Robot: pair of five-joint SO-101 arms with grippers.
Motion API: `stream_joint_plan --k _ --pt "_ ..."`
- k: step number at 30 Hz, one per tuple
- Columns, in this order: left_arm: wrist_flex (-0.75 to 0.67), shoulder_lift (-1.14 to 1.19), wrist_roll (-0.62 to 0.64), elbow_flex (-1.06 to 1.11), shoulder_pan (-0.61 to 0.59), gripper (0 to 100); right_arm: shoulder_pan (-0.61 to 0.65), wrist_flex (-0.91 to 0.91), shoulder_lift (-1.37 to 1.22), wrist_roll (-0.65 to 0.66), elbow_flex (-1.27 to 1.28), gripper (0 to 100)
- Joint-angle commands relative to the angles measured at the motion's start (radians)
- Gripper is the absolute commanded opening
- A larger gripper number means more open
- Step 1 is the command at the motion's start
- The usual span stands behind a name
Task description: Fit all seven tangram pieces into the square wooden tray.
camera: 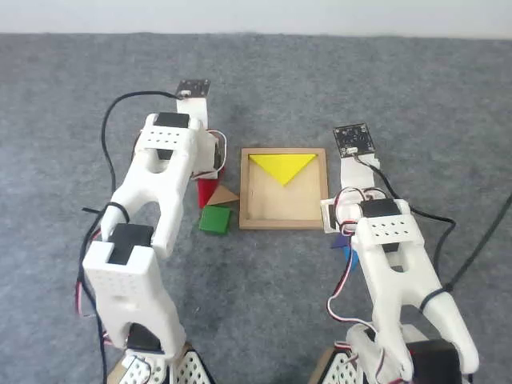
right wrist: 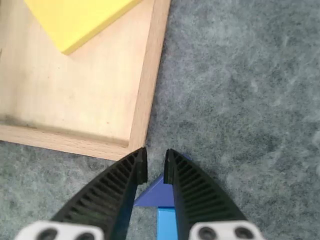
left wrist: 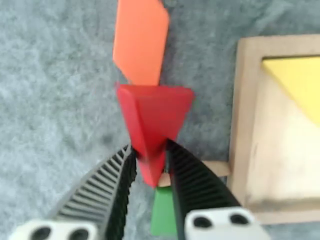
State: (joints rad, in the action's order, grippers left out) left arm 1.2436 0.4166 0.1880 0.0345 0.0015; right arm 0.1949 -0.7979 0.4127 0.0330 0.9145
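Carpet (camera: 448, 104) of grey felt underlies the wooden tray (camera: 244, 188), pale wall (camera: 256, 16) behind.

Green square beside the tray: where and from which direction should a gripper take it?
Take the green square across two opposite straight edges, coming straight down from above. It lies flat, so only the edges give parallel surfaces. The tan triangle and the tray sit close on two sides, so clearance probably is tight.
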Motion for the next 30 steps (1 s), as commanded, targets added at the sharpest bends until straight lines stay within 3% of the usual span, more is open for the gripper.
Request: stream_joint_plan --k 1,12,30 --pt "-0.032 -0.029 -0.006 0.007 0.002 6 0.002 0.007 0.059 0.015 -0.009 6.9" --pt "-0.114 -0.034 -0.066 0.068 0.08 4 0.002 0.007 0.059 0.015 -0.011 6.9" --pt "-0.097 -0.118 -0.072 0.094 0.058 1 -0.001 0.007 0.059 0.015 -0.011 6.9"
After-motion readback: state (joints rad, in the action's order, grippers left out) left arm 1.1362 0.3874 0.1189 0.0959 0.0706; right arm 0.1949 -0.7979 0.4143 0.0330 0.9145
